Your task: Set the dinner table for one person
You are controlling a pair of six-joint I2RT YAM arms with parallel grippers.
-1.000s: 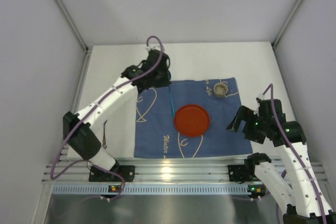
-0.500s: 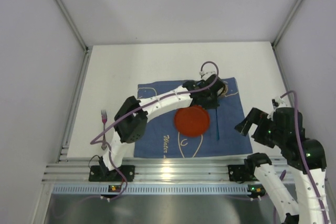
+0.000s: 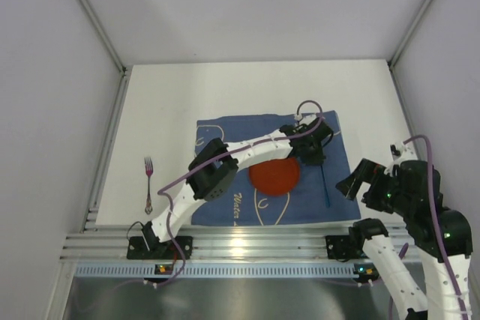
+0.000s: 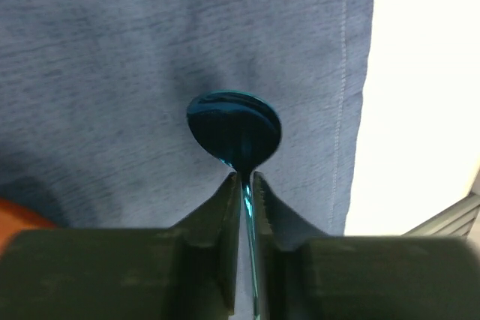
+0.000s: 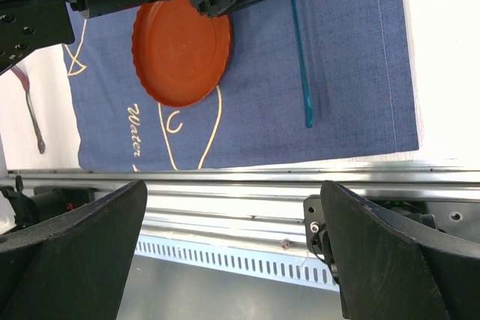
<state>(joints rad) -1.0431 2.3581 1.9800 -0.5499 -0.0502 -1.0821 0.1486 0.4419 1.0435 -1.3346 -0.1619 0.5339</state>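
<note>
My left gripper (image 3: pixel 313 152) reaches across to the right part of the blue placemat (image 3: pixel 225 204) on the white dinner table (image 3: pixel 172 95). It is just opening to let go of a teal spoon (image 4: pixel 234 131). The spoon's bowl shows just past the fingertips, close over the cloth. Its handle (image 3: pixel 325 189) runs toward the near edge, right of the orange plate (image 3: pixel 271 179). The handle (image 5: pixel 301 65) and plate (image 5: pixel 181 50) also show in the right wrist view. My right gripper (image 3: pixel 358 181) is open and empty, held above the table's near right edge.
A fork (image 3: pixel 148 183) lies on the bare table left of the placemat; it also shows in the right wrist view (image 5: pixel 30 106). The metal rail (image 3: pixel 240 241) runs along the near edge. The left arm (image 3: pixel 225 162) crosses over the placemat and part of the plate.
My left arm has carried the spoon from the placemat's far left, over the plate, to the plate's right side. The right arm has drawn back slightly to the right.
</note>
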